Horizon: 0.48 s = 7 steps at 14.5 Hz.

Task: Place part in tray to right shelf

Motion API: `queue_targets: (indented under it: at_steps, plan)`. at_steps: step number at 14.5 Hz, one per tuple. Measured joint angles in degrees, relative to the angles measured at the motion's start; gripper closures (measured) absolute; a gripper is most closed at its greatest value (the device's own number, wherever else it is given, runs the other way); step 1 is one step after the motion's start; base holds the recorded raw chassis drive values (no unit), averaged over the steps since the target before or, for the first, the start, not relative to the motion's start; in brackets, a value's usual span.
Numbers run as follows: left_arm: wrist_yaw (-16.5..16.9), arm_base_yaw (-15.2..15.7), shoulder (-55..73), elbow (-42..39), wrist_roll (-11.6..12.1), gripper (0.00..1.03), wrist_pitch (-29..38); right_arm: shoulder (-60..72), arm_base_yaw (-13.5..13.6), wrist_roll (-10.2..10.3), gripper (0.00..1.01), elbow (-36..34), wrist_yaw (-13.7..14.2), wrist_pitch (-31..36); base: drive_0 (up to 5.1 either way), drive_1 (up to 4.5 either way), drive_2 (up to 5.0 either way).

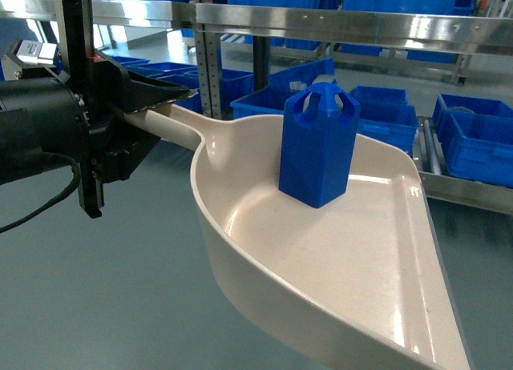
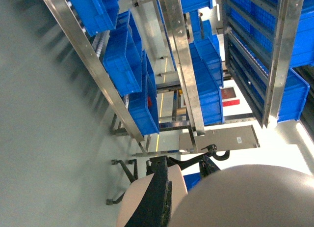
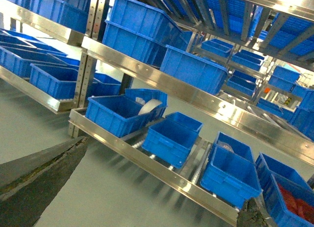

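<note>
A beige-cream tray (image 1: pixel 337 282), shaped like a dustpan, fills the foreground of the head view, held above the grey-green floor (image 1: pixel 104 306) with its flat front lip toward the camera at lower right. Standing upright inside the tray, on its flat bottom toward the back wall and the handle end, is the bright-blue part (image 1: pixel 318 146), its peaked top pierced by rounded openings. To the left of the part, the tray's straight handle (image 1: pixel 172 123) runs back into the black left gripper (image 1: pixel 148 98), whose fingers are clamped on the handle. The left wrist view shows the same grip from behind: dark finger pads (image 2: pixel 157 197) pressed against the cream handle, with the rounded underside of the tray (image 2: pixel 245 197) bulging at lower right.

Beyond the tray stands the right shelf (image 1: pixel 337 22), a stainless-steel rack with a broad shiny front rail crossing above the part. Blue crates (image 1: pixel 473 138) sit on its roller tracks behind and to the right of the tray.

The right wrist view shows only two dark fingertips of the right gripper (image 3: pixel 147 187), one at lower left (image 3: pixel 39 173) and one at the bottom right edge, spread wide with nothing between them, facing rows of blue crates on steel shelving.
</note>
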Motion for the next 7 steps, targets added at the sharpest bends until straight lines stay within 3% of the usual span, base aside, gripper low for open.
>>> queue_targets:
  at_steps: [7]
  plan:
    - [0.02,-0.04,0.00,0.00,0.00,0.90,0.00,0.00,0.02,0.00,0.03,0.00,0.00,-0.02,-1.6,-1.58,-1.6]
